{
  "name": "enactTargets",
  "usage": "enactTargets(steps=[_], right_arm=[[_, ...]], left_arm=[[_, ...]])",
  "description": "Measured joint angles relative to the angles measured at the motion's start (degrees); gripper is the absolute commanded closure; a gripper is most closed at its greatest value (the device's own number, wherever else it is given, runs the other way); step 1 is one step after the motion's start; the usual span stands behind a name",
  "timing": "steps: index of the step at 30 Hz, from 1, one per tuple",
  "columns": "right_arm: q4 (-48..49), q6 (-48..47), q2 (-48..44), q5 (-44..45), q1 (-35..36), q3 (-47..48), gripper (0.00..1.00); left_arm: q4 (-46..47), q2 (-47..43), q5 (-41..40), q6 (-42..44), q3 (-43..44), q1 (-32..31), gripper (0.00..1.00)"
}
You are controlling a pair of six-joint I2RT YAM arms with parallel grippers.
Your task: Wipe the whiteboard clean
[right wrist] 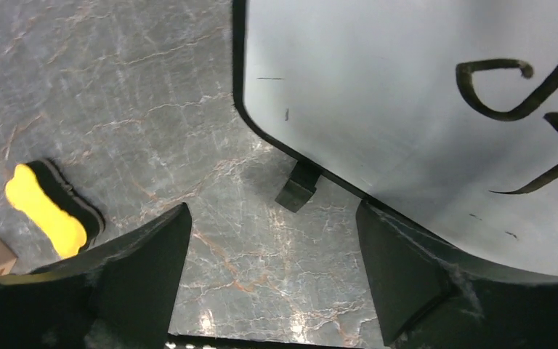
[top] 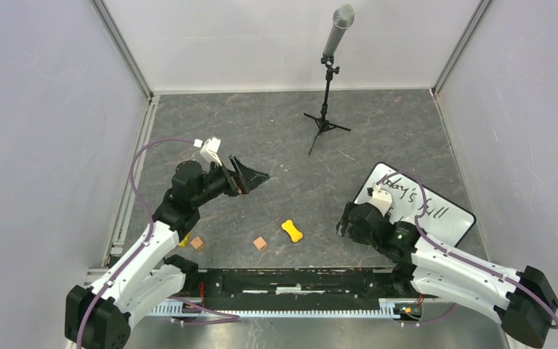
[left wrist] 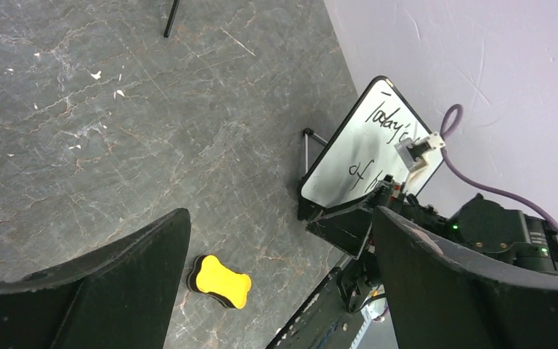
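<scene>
The whiteboard (top: 439,211) lies at the right of the table with black handwriting on it. Its near-left corner (right wrist: 407,94) fills the upper right of the right wrist view. My right gripper (top: 343,220) is low at that corner, open (right wrist: 271,211), with the board's small black foot between its fingers. Its right finger (right wrist: 407,269) sits against the board's black rim. A yellow bone-shaped eraser (top: 291,230) with a black base lies on the table between the arms. My left gripper (top: 256,179) hovers above the table, open (left wrist: 280,213) and empty, looking towards the eraser (left wrist: 220,281) and the whiteboard (left wrist: 356,153).
A microphone on a small tripod (top: 327,94) stands at the back centre. Two small brown blocks (top: 197,243) (top: 260,243) lie near the front edge, left of the eraser. Purple-grey walls close in the left, right and back. A black rail (top: 298,280) runs along the near edge.
</scene>
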Motion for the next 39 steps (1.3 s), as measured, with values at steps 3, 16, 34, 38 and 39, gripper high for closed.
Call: enactTargets(steps=[3, 16, 34, 38, 39], right_arm=[[0.0, 5.75, 3.21, 1.49, 0.07, 0.07, 0.33], [-3.28, 16.83, 16.74, 6.14, 0.44, 4.33, 0.55], [-4.7, 14.62, 29.49, 12.5, 4.24, 11.5, 0.96], [-2.51, 10.86, 30.8, 13.35, 4.83, 11.98, 0.99], [-2.32, 9.86, 31.17, 13.51, 4.92, 12.17, 0.99]], left_arm=[[-0.15, -1.38, -0.48, 0.02, -0.04, 0.0, 0.0], [-1.68, -2.99, -1.44, 0.66, -0.81, 0.0, 0.0], [-1.88, -3.13, -2.99, 1.36, -1.77, 0.0, 0.0], [-1.88, -3.02, -3.15, 1.42, -1.77, 0.0, 0.0], [-1.88, -3.02, -3.23, 1.46, -1.77, 0.0, 0.0]])
